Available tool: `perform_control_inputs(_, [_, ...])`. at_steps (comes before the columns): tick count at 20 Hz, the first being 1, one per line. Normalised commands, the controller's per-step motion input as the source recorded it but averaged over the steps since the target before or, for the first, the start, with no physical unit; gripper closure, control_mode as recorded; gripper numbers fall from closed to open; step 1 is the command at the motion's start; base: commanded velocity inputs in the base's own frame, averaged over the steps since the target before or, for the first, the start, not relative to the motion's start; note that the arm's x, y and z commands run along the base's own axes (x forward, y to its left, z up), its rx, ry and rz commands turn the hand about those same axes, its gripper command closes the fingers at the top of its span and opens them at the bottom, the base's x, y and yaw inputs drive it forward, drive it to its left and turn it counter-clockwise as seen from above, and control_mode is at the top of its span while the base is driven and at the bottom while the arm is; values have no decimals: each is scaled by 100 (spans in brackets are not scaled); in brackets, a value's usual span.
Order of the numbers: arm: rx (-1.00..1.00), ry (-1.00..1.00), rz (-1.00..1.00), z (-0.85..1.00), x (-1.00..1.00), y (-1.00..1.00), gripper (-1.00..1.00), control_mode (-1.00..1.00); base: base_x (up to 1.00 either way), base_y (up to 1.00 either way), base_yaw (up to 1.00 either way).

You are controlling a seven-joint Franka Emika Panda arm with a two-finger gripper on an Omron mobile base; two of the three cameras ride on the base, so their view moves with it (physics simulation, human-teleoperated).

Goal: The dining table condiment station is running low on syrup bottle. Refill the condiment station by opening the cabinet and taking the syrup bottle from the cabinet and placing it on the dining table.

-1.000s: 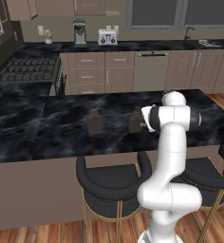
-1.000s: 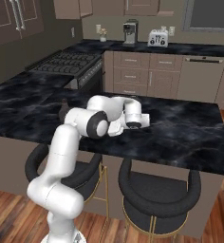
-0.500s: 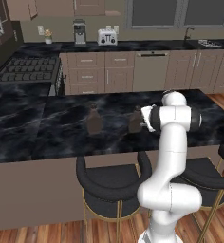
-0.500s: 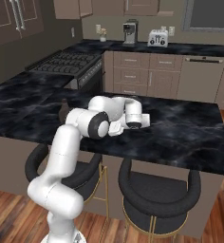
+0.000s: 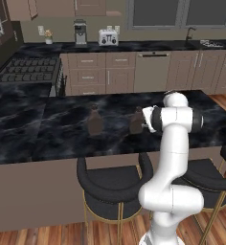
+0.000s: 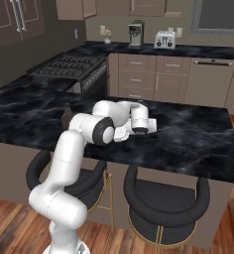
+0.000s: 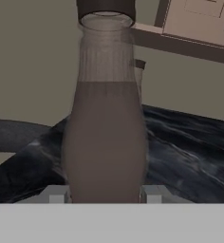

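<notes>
The syrup bottle (image 7: 106,133), dark brown with a narrow neck and dark cap, stands upright between my fingertips (image 7: 57,193), which press on both sides of its base. My gripper (image 5: 141,123) is shut on it, reaching sideways from the white arm over the dining table (image 5: 48,139), a black marble top with white veins. The bottle (image 5: 136,121) sits low at the marble top; I cannot tell whether it touches. In the right base view my hand (image 6: 139,130) hides the bottle. Brown wall cabinets (image 5: 88,5) hang above the back counter.
Another brown bottle (image 5: 94,122) (image 6: 66,115) stands on the table to the left of the held one. Black bar stools (image 5: 112,184) are tucked under the near edge. Beyond are a gas stove (image 5: 26,69), a coffee maker (image 5: 80,31) and a toaster (image 5: 107,37).
</notes>
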Motion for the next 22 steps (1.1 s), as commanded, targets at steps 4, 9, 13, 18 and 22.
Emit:
perform_control_inputs(4, [0, 0, 0, -12, 0, 0, 100, -100, 0, 0, 0])
perform_control_inputs(9, [0, 3, 0, -9, -2, 0, -100, -100, 0, 0, 0])
perform_control_inputs(13, [0, 0, 0, -1, 0, 0, -100, -100, 0, 0, 0])
perform_control_inputs(18, [0, 0, 0, 0, 0, 0, -100, -100, 0, 0, 0])
perform_control_inputs(22, [0, 0, 0, 0, 0, 0, -100, -100, 0, 0, 0])
